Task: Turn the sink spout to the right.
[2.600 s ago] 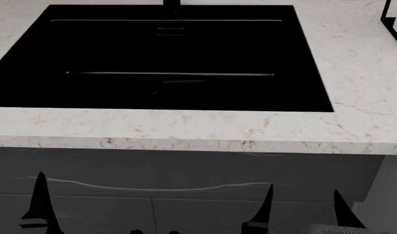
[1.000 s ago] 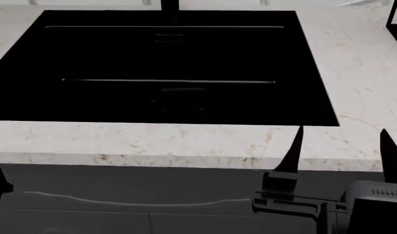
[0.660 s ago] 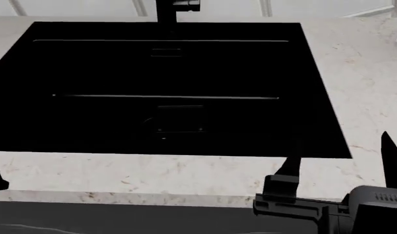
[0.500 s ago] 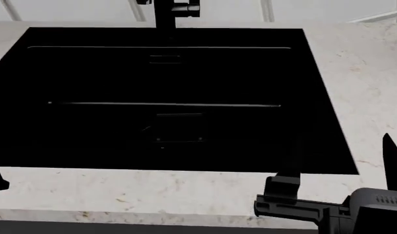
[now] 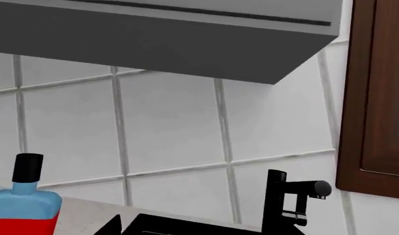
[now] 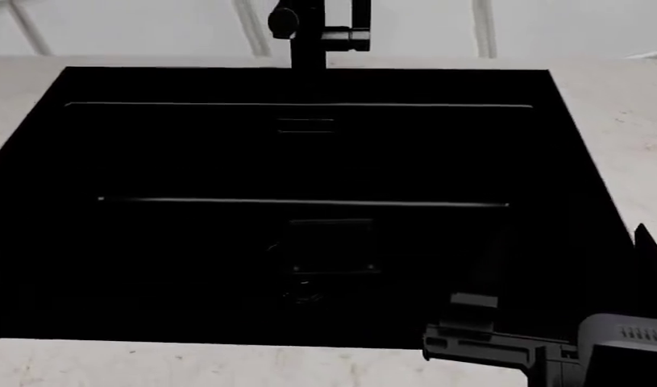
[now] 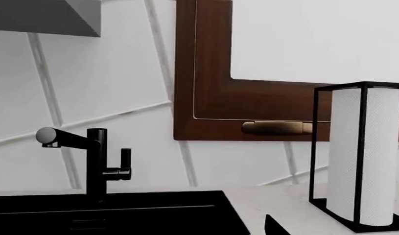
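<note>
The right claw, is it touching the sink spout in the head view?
No. The right claw sits over the near edge of the sink, far from the sink spout at the back.

Light was even and flat, no hard shadows or glare. Sink (image 6: pixel 306 201) interior read near pure black, w/ little detail; all views sharp.
</note>
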Robot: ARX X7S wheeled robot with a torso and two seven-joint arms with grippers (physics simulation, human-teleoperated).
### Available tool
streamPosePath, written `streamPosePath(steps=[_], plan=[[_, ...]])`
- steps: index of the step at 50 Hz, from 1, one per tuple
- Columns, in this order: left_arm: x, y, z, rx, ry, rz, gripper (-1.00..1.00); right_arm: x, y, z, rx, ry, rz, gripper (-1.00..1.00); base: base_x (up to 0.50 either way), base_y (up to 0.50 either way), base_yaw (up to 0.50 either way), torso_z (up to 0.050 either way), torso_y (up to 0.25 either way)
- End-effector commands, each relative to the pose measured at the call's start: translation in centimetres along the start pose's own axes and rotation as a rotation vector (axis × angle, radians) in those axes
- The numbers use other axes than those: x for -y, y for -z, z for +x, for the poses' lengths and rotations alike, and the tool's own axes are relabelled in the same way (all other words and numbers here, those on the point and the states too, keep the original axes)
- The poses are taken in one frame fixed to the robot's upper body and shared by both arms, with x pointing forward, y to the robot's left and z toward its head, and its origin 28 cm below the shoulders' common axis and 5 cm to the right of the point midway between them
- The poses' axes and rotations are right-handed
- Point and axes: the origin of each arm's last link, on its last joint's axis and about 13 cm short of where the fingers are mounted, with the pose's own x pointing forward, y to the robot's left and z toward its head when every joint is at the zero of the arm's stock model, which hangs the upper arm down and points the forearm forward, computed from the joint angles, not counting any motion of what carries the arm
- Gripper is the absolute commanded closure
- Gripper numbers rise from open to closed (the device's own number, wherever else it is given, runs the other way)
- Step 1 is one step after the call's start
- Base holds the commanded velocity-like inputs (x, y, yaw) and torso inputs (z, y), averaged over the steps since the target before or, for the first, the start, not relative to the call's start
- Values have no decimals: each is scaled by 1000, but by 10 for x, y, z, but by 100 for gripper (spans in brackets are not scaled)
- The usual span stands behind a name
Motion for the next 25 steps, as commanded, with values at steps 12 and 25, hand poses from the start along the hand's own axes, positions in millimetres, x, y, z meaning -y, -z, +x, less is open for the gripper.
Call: streamPosePath(steps=[12, 25], plan=[[0, 1, 0, -10, 7, 8, -100, 1, 4, -1, -8, 8, 4, -100, 191, 254, 0, 0, 0], [2, 2, 1, -18, 13, 18, -100, 1, 6, -1, -29, 5, 9, -100, 191, 9, 0, 0, 0]])
